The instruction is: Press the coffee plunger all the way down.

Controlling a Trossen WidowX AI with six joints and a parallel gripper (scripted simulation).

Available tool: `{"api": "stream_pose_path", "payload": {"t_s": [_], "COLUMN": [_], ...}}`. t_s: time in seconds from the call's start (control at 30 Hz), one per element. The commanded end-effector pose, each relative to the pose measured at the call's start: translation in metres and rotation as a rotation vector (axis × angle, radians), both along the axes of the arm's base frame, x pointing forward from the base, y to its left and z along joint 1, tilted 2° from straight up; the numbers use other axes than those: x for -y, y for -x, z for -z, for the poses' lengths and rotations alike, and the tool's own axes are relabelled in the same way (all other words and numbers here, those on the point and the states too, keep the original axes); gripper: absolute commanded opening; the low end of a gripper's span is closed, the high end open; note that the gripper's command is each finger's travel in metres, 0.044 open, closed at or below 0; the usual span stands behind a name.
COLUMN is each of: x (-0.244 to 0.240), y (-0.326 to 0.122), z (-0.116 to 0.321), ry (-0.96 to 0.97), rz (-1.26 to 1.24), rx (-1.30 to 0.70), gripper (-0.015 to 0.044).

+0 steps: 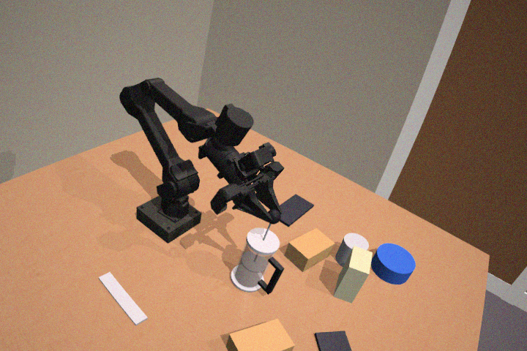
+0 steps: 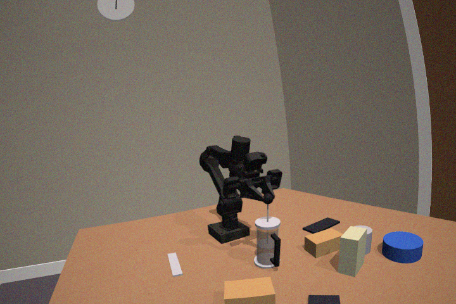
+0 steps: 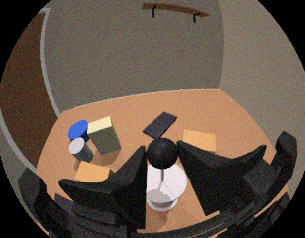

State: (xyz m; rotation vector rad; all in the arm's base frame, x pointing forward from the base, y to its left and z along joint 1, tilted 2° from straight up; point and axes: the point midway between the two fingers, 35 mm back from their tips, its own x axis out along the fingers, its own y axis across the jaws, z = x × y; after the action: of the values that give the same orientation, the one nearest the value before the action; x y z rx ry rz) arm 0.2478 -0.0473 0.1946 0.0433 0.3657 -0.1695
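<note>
Orange-brown worktop [image 1: 44,231] carries all items. Black arm [image 1: 165,123] stands on its base toward the worktop's rear and bends fwd and down. Coffee press [image 1: 255,260]: upright on its white base disc, black handle facing the near edge, white lid on top, approx. centre of worktop, in front of arm base. Blue cylinder [image 1: 392,263], pale yellow block [image 1: 353,273], grey cylinder [image 1: 350,246] and orange block [image 1: 309,248] grouped to the press's right, none touching it. Dark flat pad [image 1: 295,208] lies behind the press, near the hand. White strip [image 1: 122,297] well apart to the left. Hand [image 1: 274,216] sits directly above the press, closed on the black plunger knob [image 3: 162,153] w/ a finger each side in wrist view. Thin rod [image 2: 267,213] runs straight down from knob into lid; a short length is exposed, so plunger not fully down.
</note>
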Motion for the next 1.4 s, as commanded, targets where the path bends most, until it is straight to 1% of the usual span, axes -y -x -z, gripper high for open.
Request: {"api": "stream_pose_path", "payload": {"t_s": [0.0,1.37], "x": [-0.001,0.001], "y": [0.001,-0.009], "z": [0.041,0.036], "ry": [-0.028,-0.027], "rz": [0.002,0.002], "rx": [-0.112,-0.111], "gripper": [0.0123,0.0123]}}
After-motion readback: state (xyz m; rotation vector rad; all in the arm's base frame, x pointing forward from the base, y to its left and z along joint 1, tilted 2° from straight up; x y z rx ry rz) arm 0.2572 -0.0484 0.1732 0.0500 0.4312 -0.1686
